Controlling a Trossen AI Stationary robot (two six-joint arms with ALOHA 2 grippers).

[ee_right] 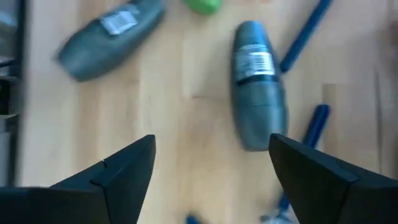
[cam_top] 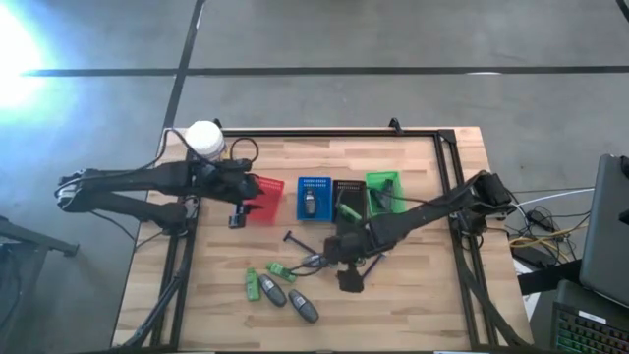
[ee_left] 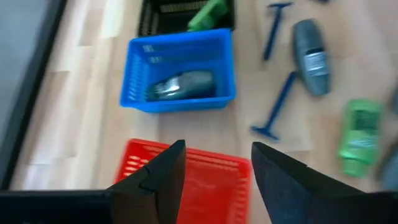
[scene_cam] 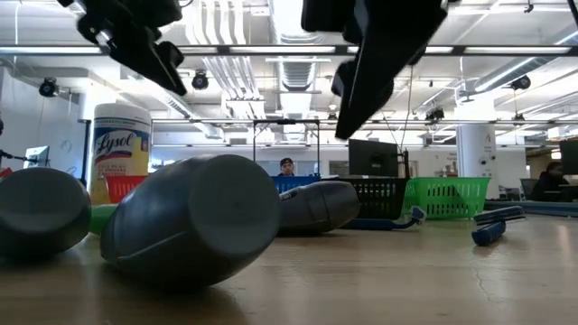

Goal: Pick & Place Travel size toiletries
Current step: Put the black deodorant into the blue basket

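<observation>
My left gripper [cam_top: 239, 216] [ee_left: 214, 165] hangs open and empty above the red basket [ee_left: 186, 171], near its front edge. My right gripper [cam_top: 346, 270] [ee_right: 208, 168] is open and empty over the table's middle, pointing down at a grey oval bottle [ee_right: 258, 84] that lies flat on the wood ahead of its fingers. Two more grey bottles [cam_top: 272, 290] [cam_top: 305, 307] and two green bottles [cam_top: 253, 285] [cam_top: 280, 268] lie near the front. Blue razors [ee_left: 277, 109] [ee_left: 273, 25] lie flat on the table.
The blue basket [ee_left: 180, 84] holds a grey bottle; the black basket [ee_left: 186, 18] holds a green one; a green basket [cam_top: 383, 189] stands rightmost in the row. A white-lidded yellow canister [cam_top: 204, 138] stands at the far left corner. A black frame [cam_top: 324, 133] rims the table.
</observation>
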